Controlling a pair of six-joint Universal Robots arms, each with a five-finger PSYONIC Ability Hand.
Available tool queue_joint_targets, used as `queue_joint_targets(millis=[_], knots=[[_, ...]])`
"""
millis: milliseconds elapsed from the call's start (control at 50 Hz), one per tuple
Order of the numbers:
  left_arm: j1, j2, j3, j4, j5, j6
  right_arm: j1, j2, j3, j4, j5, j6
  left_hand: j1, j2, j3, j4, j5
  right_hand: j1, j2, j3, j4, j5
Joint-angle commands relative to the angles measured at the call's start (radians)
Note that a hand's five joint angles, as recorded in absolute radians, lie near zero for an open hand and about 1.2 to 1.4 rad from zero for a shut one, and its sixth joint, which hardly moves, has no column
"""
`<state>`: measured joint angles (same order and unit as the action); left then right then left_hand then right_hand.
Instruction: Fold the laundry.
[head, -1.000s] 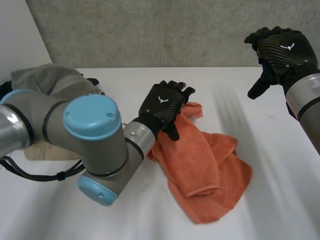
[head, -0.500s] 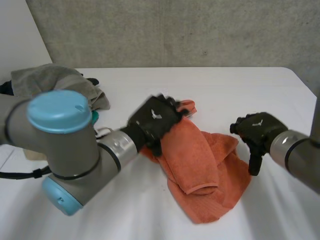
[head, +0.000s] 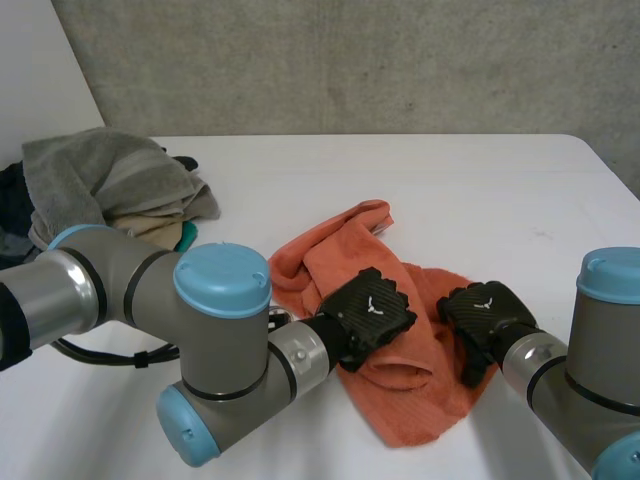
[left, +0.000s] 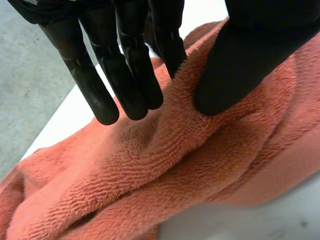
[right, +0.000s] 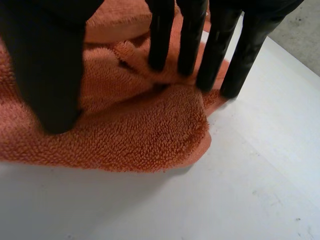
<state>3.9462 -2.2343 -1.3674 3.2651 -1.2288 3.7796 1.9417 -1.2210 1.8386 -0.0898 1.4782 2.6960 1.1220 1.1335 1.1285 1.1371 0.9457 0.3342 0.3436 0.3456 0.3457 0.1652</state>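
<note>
**Both robot hands arrive on the towel: reach gives way to grasp**

The orange towel (head: 400, 300) lies crumpled on the white desk (head: 480, 190), in the lower centre of the head view. A second earlier the left robot hand (head: 372, 312) hovers over the towel's upper left end. The right robot hand (head: 482, 318) is then raised in the upper right corner of the frame, well apart from the cloth. Half a second earlier the right one has dropped to just beside the towel's right edge. Now both are down on the cloth, the left on its middle and the right on its right edge. The towel's upper left end lies uncovered.

In its wrist view the left robot hand is narrow. A ridge of cloth rises between its thumb and the nearest straight finger, and appears pinched there. In the other wrist view the right robot hand is spread wide. Its straight fingers and thumb are planted on the towel with a low hump of cloth between them, not gripped.

The towel is as rumpled as before and no fold is made. The change probably marks the start of a two-handed grasp to spread the cloth flat. A heap of grey and beige laundry (head: 110, 180) waits at the upper left.
</note>
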Motion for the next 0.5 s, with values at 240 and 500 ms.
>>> queue_joint_targets(millis=[240,500], knots=[[0.077,0.136,0.079,0.065,-0.371,-0.043,-0.023,-0.032,-0.085,-0.016,0.014,-0.059,0.274,0.263,0.268,0.259,0.276,1.062,1.053,1.051,1.051,1.057],[0.162,0.304,-0.039,0.07,-0.4,-0.196,-0.012,-0.016,-0.295,0.133,0.007,0.016,0.274,0.263,0.268,0.259,0.276,-0.031,-0.041,-0.043,-0.043,-0.037]])
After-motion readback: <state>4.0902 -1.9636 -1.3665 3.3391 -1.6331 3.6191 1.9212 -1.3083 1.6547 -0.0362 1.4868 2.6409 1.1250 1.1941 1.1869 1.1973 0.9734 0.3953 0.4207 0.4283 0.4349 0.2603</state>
